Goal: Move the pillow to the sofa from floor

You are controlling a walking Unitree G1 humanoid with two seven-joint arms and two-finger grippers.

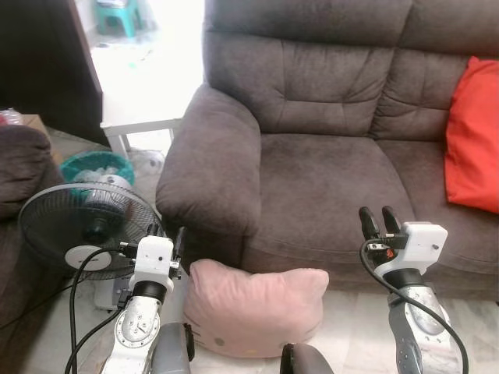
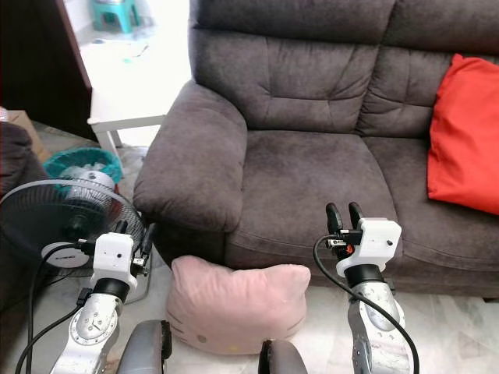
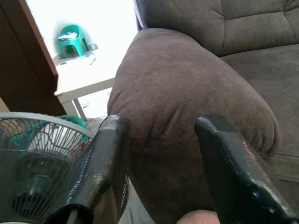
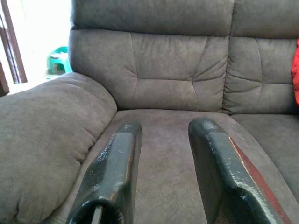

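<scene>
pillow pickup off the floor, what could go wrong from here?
1. The standing fan and its cable sit right beside the left gripper; lowering that arm toward the pink pillow could snag or tip it.
2. The pillow leans against the sofa front, so the open right gripper may hit the seat edge coming down.
3. A soft pillow may slip from narrow fingers.

The pillow (image 1: 257,308) is pale pink; the sofa (image 1: 327,179) dark grey-brown. At 3 o'clock a cushion (image 1: 474,148) is red-orange, at 9 a fan (image 1: 86,226) black.
</scene>
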